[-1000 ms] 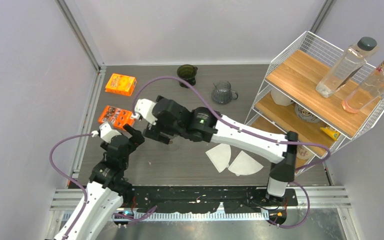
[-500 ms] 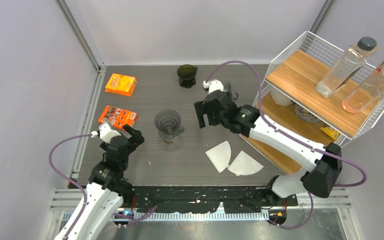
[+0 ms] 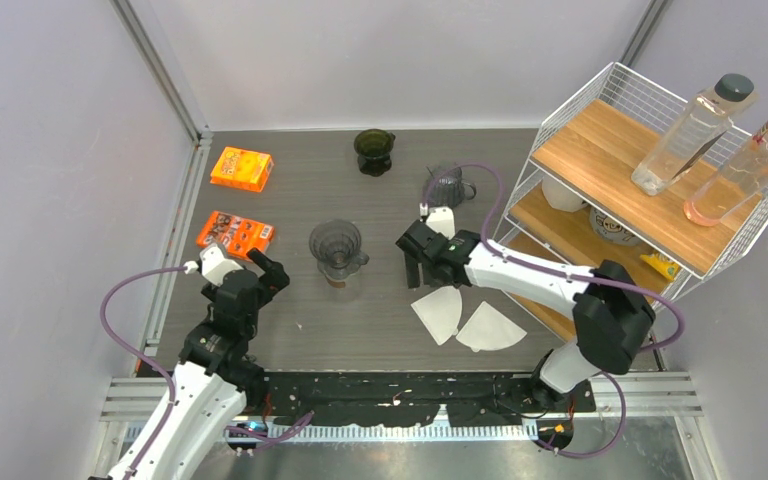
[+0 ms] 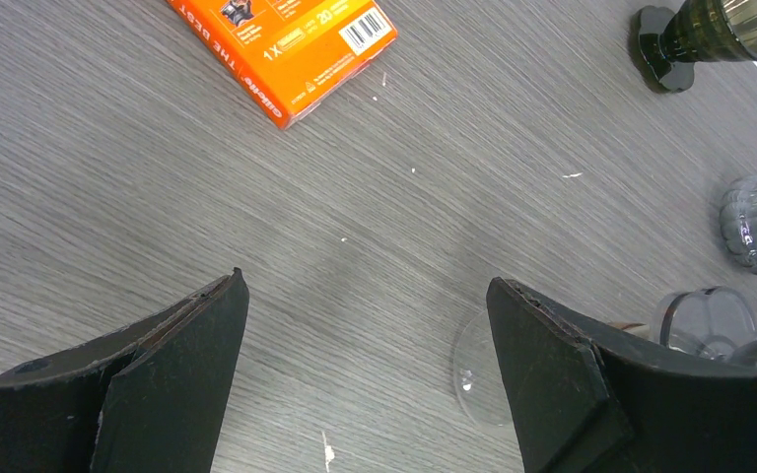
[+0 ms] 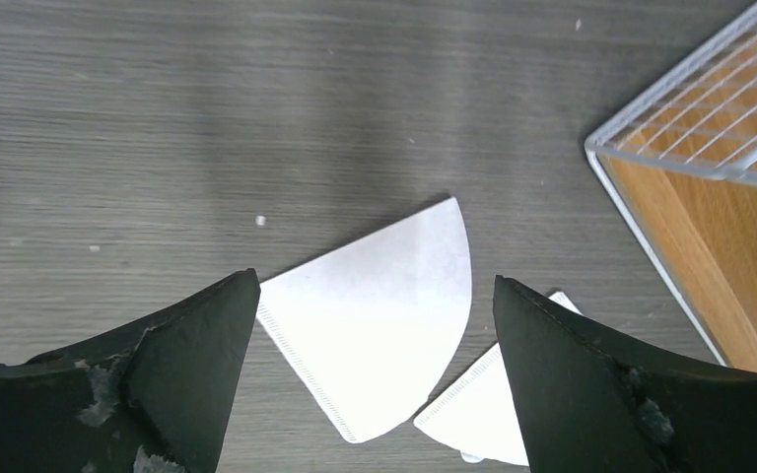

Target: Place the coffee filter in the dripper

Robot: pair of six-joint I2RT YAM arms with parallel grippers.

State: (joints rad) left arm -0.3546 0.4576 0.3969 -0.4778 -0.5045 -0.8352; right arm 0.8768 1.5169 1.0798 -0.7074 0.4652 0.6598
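A clear plastic dripper [image 3: 338, 248] stands upright mid-table; its round base [image 4: 475, 372] shows beside my left gripper's right finger. Two flat white coffee filters lie on the table to its right, one [image 3: 440, 312] nearer the dripper and one [image 3: 490, 328] beside it. My right gripper [image 3: 418, 275] hovers open just above the nearer filter's upper left edge. In the right wrist view that filter [image 5: 384, 315] lies between the spread fingers of the gripper [image 5: 375, 279], untouched, with the other filter [image 5: 483, 414] lower right. My left gripper [image 3: 268, 268] [image 4: 365, 279] is open and empty, left of the dripper.
A dark green cup [image 3: 374, 150] and a glass pitcher [image 3: 447, 185] stand at the back. Two orange boxes [image 3: 241, 168] [image 3: 235, 233] lie at left. A wire rack [image 3: 620, 190] with wooden shelves and two bottles fills the right side, close to the filters.
My right arm has left the dripper standing mid-table, swung right toward the pitcher, then come back down over the filters. The left arm has not moved.
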